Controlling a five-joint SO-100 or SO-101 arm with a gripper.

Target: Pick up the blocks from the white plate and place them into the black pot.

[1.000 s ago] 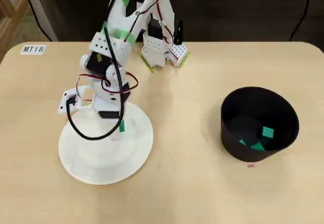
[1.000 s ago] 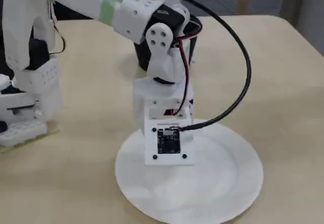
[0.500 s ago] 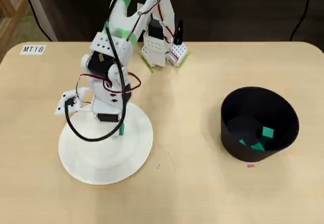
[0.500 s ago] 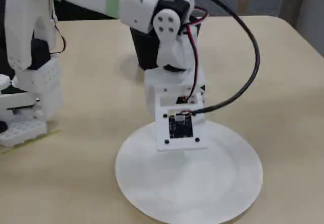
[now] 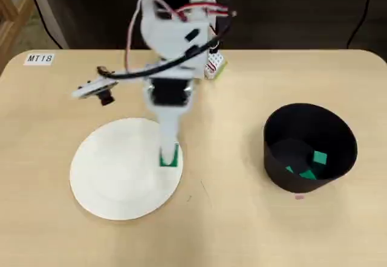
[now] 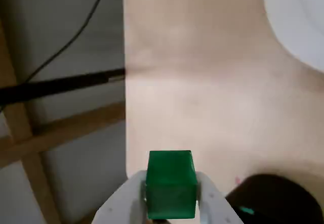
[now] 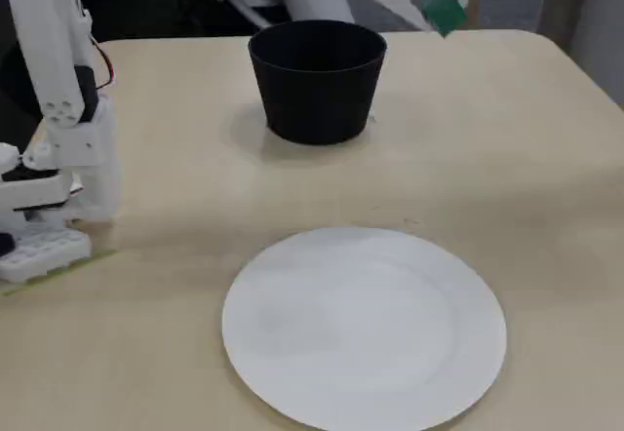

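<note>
- Wrist view: gripper [image 6: 171, 203] fingers clamp a green block [image 6: 171, 183].
- Overhead view: that block [image 5: 170, 157] hangs over the white plate's [image 5: 115, 176] 3 o'clock edge.
- Black pot [image 5: 309, 147], well apart at 3 o'clock, holds green blocks [image 5: 313, 164].

- A small white label [image 5: 40, 58] lies at the far left corner of the table [image 5: 242, 218] in the overhead view; it reads "MT18".
- No other text is legible.

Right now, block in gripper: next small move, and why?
Probably carry it across toward the black pot. The gripper is shut on a green block, the white plate looks bare, and green blocks already lie inside the pot.
</note>
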